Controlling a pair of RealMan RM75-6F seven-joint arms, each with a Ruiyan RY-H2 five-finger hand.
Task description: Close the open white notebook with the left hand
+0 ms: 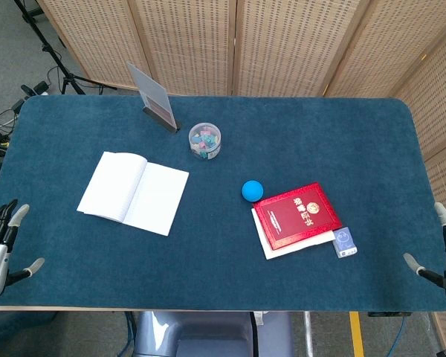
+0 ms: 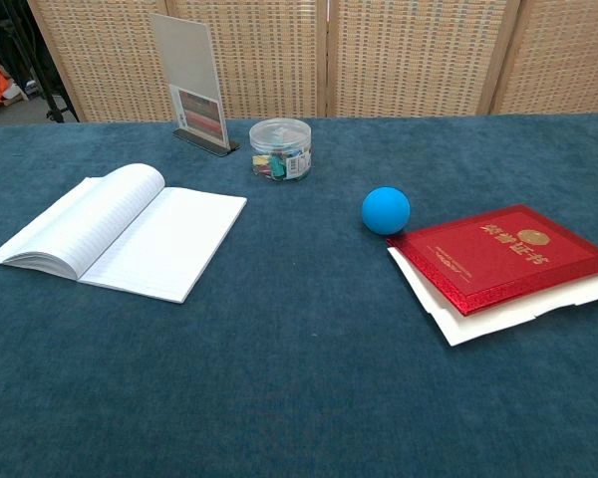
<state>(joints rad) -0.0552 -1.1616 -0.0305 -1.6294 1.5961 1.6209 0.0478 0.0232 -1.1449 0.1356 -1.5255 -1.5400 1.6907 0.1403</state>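
Observation:
The white notebook [image 1: 134, 192] lies open and flat on the blue table, left of the middle; in the chest view the notebook [image 2: 125, 229] shows lined pages, the left stack thicker. My left hand [image 1: 1, 242] hovers at the table's front left corner with fingers spread and nothing in it, well short of the notebook. At the front right edge my right hand [image 1: 444, 253] is likewise spread and holds nothing. Neither hand appears in the chest view.
A clear tub of coloured clips [image 1: 205, 140] and a sign stand [image 1: 154, 98] sit behind the notebook. To the right lie a blue ball [image 1: 252, 190], a red certificate folder [image 1: 297, 215] on white paper, and a small card [image 1: 345, 242]. Blue table cloth [image 1: 208, 275].

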